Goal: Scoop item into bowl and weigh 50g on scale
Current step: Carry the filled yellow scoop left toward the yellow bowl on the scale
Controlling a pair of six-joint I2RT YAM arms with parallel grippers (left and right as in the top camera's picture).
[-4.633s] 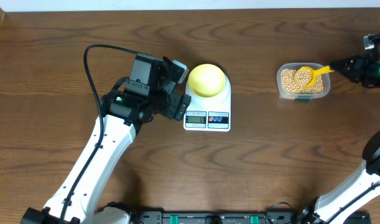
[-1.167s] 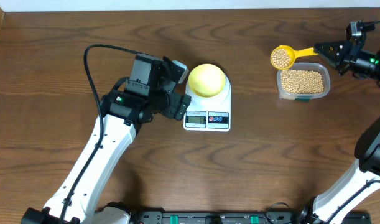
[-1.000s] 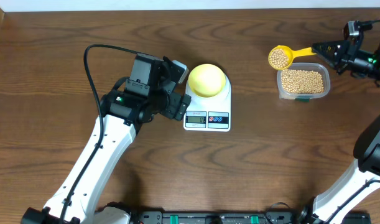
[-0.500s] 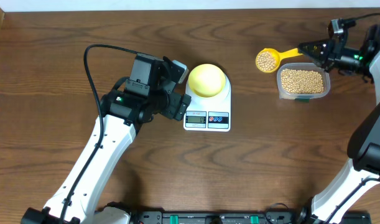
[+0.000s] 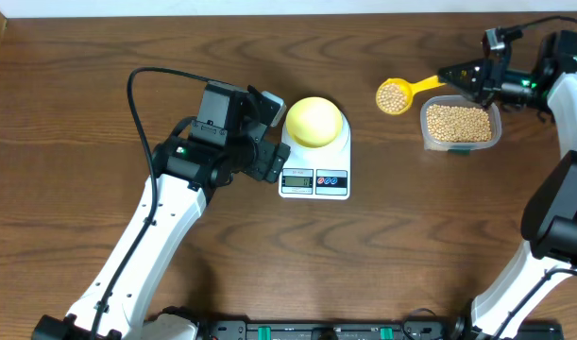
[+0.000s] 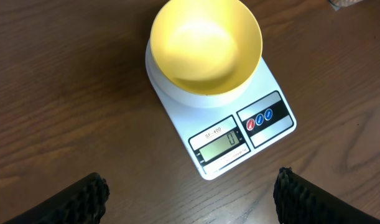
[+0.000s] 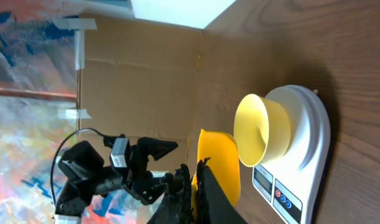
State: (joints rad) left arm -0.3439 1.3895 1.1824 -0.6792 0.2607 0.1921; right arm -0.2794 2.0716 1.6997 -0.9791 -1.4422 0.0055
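The pale-yellow bowl (image 5: 314, 121) stands empty on the white scale (image 5: 314, 179); it also shows in the left wrist view (image 6: 206, 45), where the scale's display (image 6: 223, 139) reads 0. My right gripper (image 5: 463, 76) is shut on the handle of a yellow scoop (image 5: 395, 95) full of tan beans, held in the air between the clear tub (image 5: 460, 125) of beans and the bowl. The right wrist view shows the scoop (image 7: 219, 168) edge-on beside the bowl (image 7: 262, 134). My left gripper (image 5: 266, 113) is open and empty, hovering just left of the scale.
The clear tub of beans stands at the back right of the brown wooden table (image 5: 411, 255). The left arm's black body (image 5: 208, 156) sits close against the scale's left side. The table's back edge meets a white wall.
My right gripper has carried the loaded scoop out of the tub and leftward toward the bowl. The left arm, the bowl and the scale have not moved.
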